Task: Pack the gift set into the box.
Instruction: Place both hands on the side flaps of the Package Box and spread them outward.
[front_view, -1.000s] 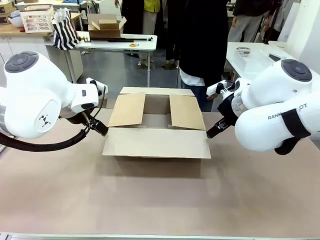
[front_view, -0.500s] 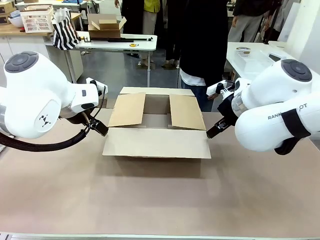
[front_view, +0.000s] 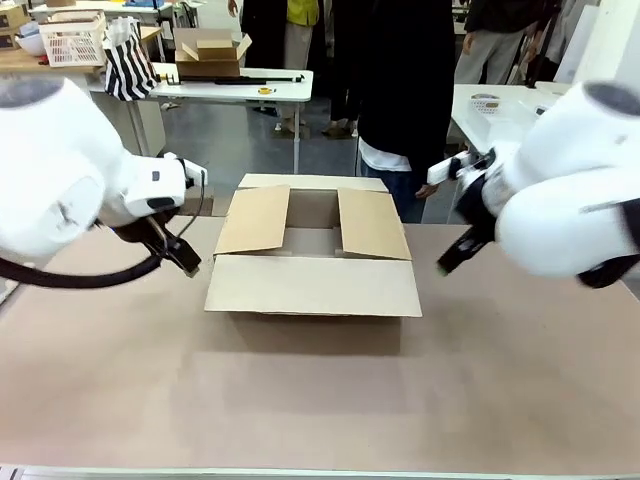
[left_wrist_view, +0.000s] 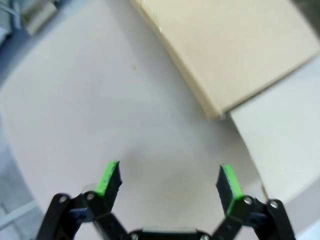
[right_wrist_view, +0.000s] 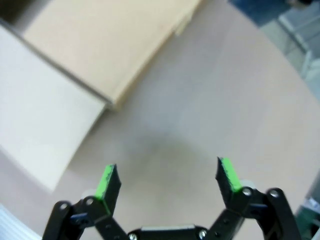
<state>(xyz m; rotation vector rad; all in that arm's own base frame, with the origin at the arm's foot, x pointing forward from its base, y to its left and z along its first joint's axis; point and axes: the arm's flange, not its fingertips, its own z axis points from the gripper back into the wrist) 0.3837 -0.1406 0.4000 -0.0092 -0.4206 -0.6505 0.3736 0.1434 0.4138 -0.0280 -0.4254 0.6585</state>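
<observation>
The box (front_view: 312, 287) stands open in the middle of the table, its two side flaps folded inward and its near flap lying flat toward me. The gift set is out of view. My left gripper (front_view: 186, 260) hangs left of the box, a little clear of its corner. In the left wrist view that gripper (left_wrist_view: 169, 181) is open over bare table, with the box (left_wrist_view: 235, 50) ahead. My right gripper (front_view: 450, 258) is right of the box and apart from it. In the right wrist view it (right_wrist_view: 169, 179) is open and empty, with the box (right_wrist_view: 95, 45) up left.
A person (front_view: 405, 90) in dark clothes stands at the far side behind the box. The brown table top (front_view: 320, 400) runs wide in front of the box. Farther back are a white table with a small carton (front_view: 210, 52) and other people.
Both arms have drawn back outward from the box's side corners, the left one to the left and the right one to the right. The box has not moved.
</observation>
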